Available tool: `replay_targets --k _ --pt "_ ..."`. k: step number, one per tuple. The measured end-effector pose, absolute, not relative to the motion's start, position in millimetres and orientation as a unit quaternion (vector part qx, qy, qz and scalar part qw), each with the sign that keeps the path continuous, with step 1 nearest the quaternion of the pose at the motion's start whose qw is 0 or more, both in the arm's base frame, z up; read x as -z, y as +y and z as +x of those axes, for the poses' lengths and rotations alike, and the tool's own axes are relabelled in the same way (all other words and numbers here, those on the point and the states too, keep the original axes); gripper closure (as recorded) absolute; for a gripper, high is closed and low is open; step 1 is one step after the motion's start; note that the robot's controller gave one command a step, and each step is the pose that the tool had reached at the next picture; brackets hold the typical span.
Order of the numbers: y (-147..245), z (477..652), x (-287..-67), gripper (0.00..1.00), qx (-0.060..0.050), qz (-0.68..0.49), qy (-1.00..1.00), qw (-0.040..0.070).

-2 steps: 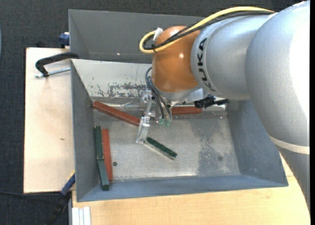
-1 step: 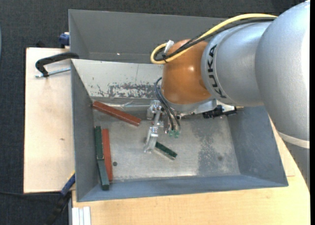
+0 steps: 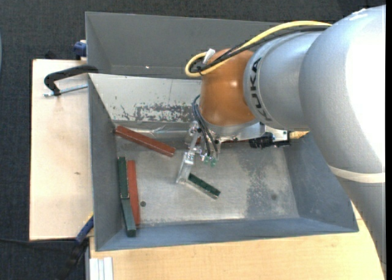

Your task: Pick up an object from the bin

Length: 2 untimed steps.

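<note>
Nothing has been lifted yet. The gripper (image 3: pixel 186 173) is lowered just beside the left end of a small dark green bar (image 3: pixel 204 186), which lies flat on the floor of the bin (image 3: pixel 269 194). Whether the gripper is spread or pressed together cannot be told. Grasping and lifting are judged still to be done.

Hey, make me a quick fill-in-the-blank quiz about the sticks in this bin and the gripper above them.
1. The short stick lying beside the gripper is dark ____.
2. The long stick lying against the green sticks at the left wall of the bin is ____.
3. Counting the reddish-brown stick near the back wall, the bin holds ____ sticks altogether.

Missing words: green; red; five.
</note>
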State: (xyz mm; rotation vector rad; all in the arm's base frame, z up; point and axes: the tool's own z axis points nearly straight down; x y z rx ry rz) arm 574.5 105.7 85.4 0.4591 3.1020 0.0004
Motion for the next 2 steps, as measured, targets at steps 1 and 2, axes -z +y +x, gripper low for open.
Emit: replay_targets --k 1,2 --pt "61.1 542.5 -70.6 1.0 0.0 0.088 0.996 0.0" --pt "61.2 542.5 -70.6 1.0 -0.001 0.087 0.996 0.0"
